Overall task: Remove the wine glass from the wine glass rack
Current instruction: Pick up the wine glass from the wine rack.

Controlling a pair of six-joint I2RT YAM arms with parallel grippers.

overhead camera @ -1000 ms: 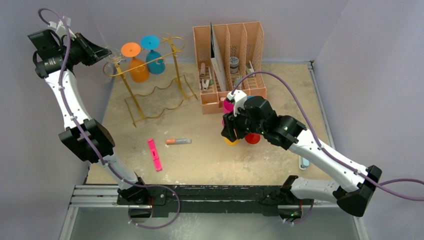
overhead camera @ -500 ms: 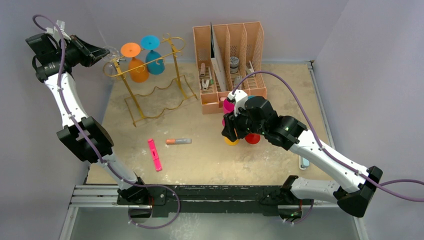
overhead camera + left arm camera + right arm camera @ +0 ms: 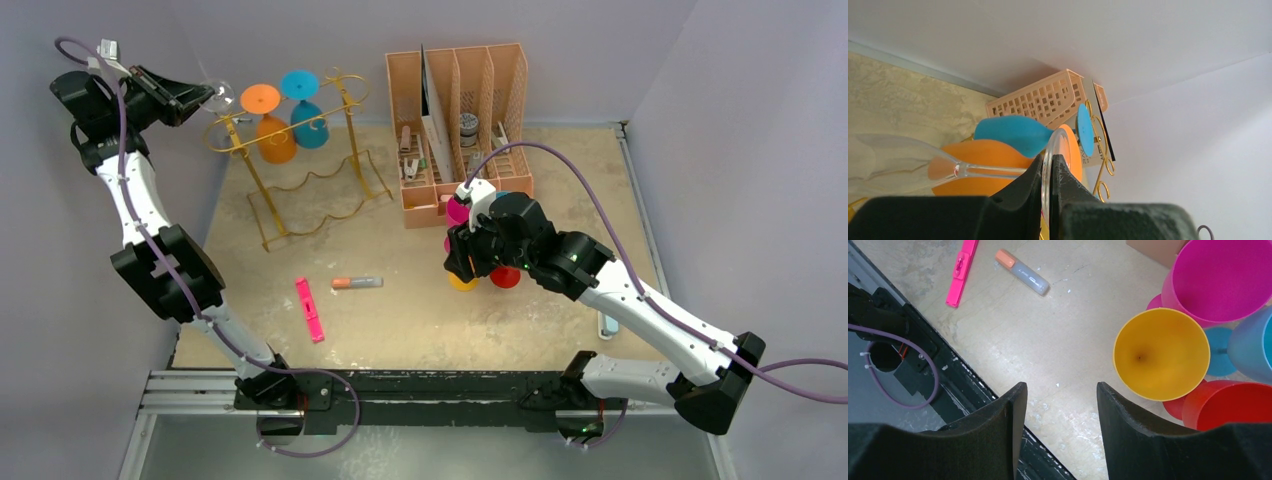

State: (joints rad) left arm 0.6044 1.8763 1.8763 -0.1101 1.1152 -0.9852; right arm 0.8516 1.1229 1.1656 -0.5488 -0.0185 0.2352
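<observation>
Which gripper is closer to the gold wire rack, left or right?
Left. The left gripper is at the left end of the rack, gripping a clear glass; the right gripper hangs far to its right.

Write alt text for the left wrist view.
The left gripper is shut on the round foot of a clear wine glass, seen edge-on, its stem and bowl reaching left. Behind it an orange wine glass and a blue wine glass hang on the gold wire rack, with a peach organiser against the white wall.

Left pincer (image 3: 1048,165) clamped, arm raised high; right pincer (image 3: 1060,390) parted, pointing down.
</observation>
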